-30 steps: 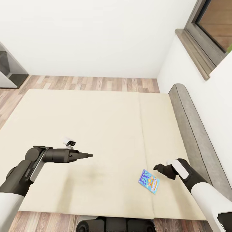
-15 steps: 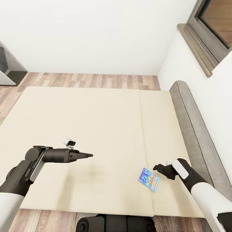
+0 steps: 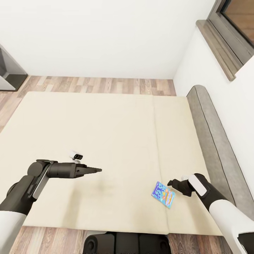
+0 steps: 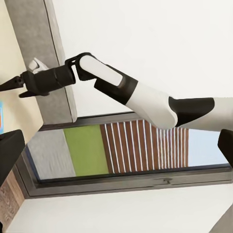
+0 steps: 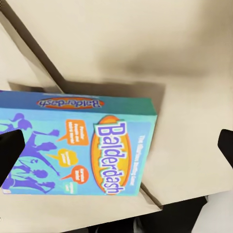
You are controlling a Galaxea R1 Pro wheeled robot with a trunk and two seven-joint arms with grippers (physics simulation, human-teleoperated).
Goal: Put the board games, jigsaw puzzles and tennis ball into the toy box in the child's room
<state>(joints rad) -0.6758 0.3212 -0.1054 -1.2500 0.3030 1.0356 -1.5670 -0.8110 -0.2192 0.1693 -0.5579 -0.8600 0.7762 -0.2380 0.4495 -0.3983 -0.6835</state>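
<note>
My right gripper [image 3: 174, 183] hangs just beside the blue board game [image 3: 163, 195], on its headboard side, not touching. In the right wrist view the two dark fingertips sit wide apart at opposite edges w/ the "Balderdash" box [image 5: 80, 145] between them, so jaws are spread and empty.

Step in hand, as I read it: picking this game off the bed [image 3: 106, 141], approach phase, nothing gripped yet. Next move calls for dropping down and squaring the fingers across the box's narrow width. It lies flat on soft mattress, so I expect I'll need to get a finger under an edge or pinch the short sides.

Box lies near the bed's long side edge closest to me, across the mattress seam. Grey headboard [image 3: 211, 141] is near the box on the far side of my wrist, so little swing room there. Toward the middle of the bed from the box, lots of open mattress.

Left gripper [image 3: 98, 170] is well apart from the box, over mid-bed, fingers spread wide open, carrying nothing.
</note>
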